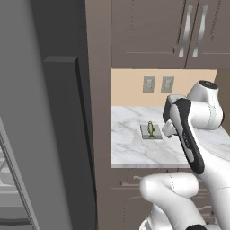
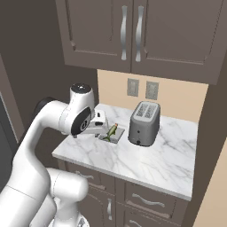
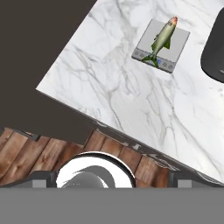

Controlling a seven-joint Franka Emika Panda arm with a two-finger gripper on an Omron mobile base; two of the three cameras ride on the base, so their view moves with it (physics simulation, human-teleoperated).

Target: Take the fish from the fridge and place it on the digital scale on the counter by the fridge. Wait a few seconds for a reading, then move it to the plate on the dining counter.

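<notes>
Fish [image 3: 162, 40] lies on digital scale [image 3: 161, 45]; gripper [image 2: 103, 125] jaws apart, empty, nearby. Risk: tiny fish slips on regrasp, or toaster [image 2: 144, 123] gets bumped.

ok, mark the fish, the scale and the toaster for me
fish [image 3: 162, 40], hand view, mid-body.
digital scale [image 3: 177, 37], hand view, bare grey top right of the fish.
toaster [image 2: 143, 124], right base view, front face.

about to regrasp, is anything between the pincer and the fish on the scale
Nothing visible. The fish lies on the scale with bare marble counter between it and the open pincer; the toaster stands off to the side.
</notes>
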